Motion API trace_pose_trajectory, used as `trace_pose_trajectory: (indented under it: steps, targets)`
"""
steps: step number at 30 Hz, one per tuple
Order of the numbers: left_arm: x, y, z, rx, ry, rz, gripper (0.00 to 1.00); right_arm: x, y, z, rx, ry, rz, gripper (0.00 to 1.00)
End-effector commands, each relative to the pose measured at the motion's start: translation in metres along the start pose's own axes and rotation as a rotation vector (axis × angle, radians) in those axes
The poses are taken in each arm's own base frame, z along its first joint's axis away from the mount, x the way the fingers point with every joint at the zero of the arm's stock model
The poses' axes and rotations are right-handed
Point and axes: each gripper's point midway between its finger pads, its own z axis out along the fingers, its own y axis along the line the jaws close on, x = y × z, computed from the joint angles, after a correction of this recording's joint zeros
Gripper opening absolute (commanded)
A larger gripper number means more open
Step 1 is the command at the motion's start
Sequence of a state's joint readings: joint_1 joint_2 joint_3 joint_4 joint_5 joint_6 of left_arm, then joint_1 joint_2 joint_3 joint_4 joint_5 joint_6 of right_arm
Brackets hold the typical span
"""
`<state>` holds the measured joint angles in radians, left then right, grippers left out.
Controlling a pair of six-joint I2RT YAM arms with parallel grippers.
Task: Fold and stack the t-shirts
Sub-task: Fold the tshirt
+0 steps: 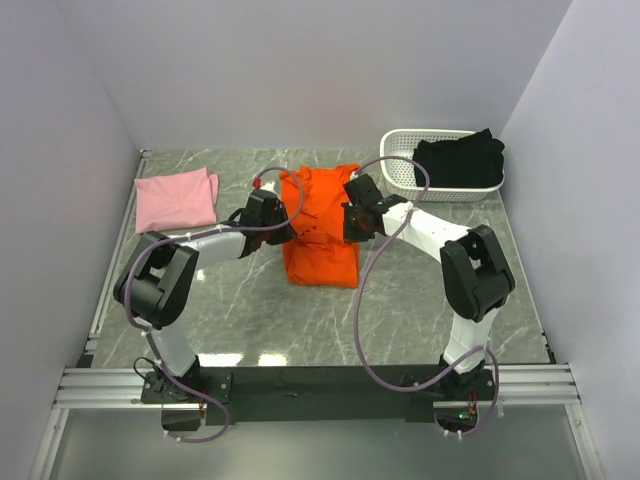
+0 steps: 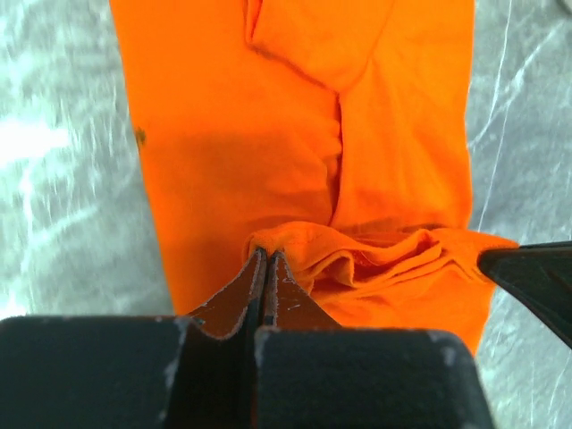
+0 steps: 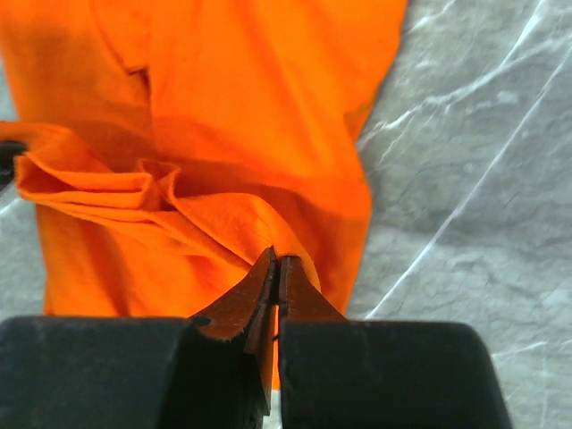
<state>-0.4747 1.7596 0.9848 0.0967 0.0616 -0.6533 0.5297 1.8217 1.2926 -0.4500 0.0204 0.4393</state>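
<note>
The orange t-shirt [image 1: 322, 255] lies partly folded in the middle of the table. A fold across its middle is lifted and bunched between my two grippers. My left gripper [image 2: 266, 255] is shut on the left end of that fold. My right gripper [image 3: 278, 259] is shut on the right end, and from above both grippers [image 1: 285, 222] [image 1: 347, 222] sit over the shirt's middle. A pink t-shirt [image 1: 177, 200] lies folded at the far left. A black t-shirt [image 1: 460, 160] hangs out of the basket at the far right.
The white slotted basket [image 1: 400, 168] stands at the back right corner. Grey walls close in the table on three sides. Bare marble table [image 1: 400, 300] shows in front of the orange shirt and around it.
</note>
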Motion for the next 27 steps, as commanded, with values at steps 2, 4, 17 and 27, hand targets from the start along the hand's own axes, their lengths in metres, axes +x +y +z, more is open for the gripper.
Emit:
trace_pose_trajectory:
  steps: [2, 4, 17, 27]
  targets:
    - [-0.031, -0.016, 0.009, 0.052, -0.036, 0.039, 0.01, -0.023, -0.004, 0.001, -0.001, -0.016, -0.014, 0.0]
    - [-0.033, -0.014, 0.013, 0.048, -0.032, 0.039, 0.0, -0.028, -0.004, 0.003, -0.004, -0.018, -0.015, 0.0]
    - [-0.061, 0.009, 0.024, -0.072, -0.071, 0.0, 0.41, -0.072, -0.007, 0.011, -0.008, -0.038, 0.009, 0.34]
    - [-0.043, -0.018, -0.041, 0.015, -0.143, 0.056, 0.78, -0.052, -0.026, -0.049, -0.021, -0.149, 0.061, 0.67]
